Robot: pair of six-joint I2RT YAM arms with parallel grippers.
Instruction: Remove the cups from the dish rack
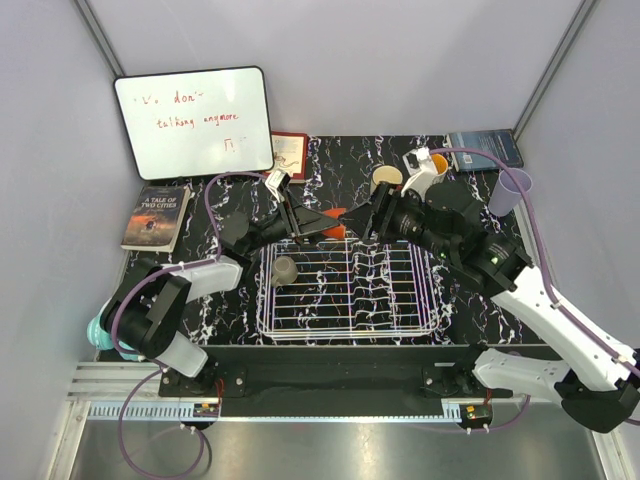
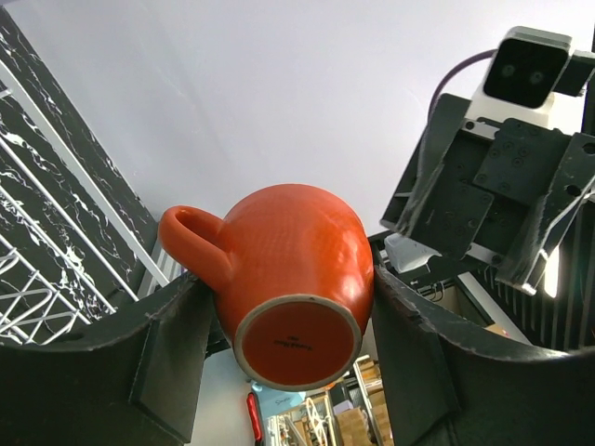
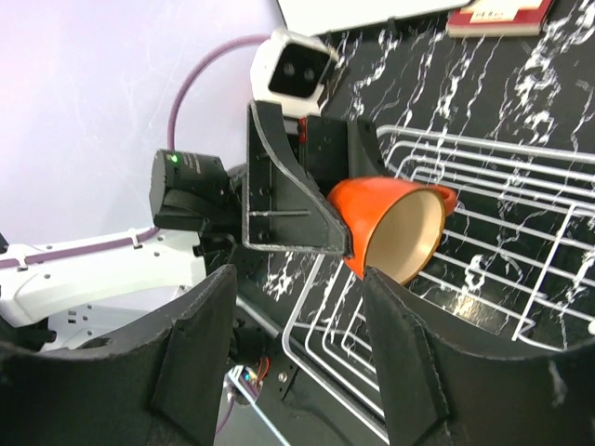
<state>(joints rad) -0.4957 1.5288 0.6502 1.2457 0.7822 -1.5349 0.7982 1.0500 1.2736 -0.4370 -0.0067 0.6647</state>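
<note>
Five cups show. The orange cup [image 3: 390, 228] hangs on its side above the far edge of the rack [image 1: 345, 334], base toward the left arm and mouth toward the right arm, handle down. The left end effector [image 2: 288, 283] clamps it by the body, one finger on each flank, about half open. The right end effector [image 3: 299, 279] faces it mouth-on with its fingers well apart; the cup's rim sits just at one fingertip, and I cannot tell whether they touch or grip. One grey cup [image 1: 285, 270] stands inside the single white wire rack, near its far-left corner, with rows of upright prongs to its right. Three more cups are out on the desk [image 1: 340, 165] behind the rack: a cream mug [image 1: 386, 178], a white mug [image 1: 420, 172] just beside it, and a lavender tumbler [image 1: 510, 190] farther right, near the wall. The right arm crosses between the rack and these three and hides part of the white mug; the left arm reaches over the rack's far-left corner. Farther out lie three books, one at the left edge [image 1: 156, 215], one red-framed at the back [image 1: 290, 153] and one blue at the back right [image 1: 485, 150], and one whiteboard [image 1: 195, 122] leans on the back wall. A teal thing [image 1: 97, 330] peeks out behind the left arm's base.
</note>
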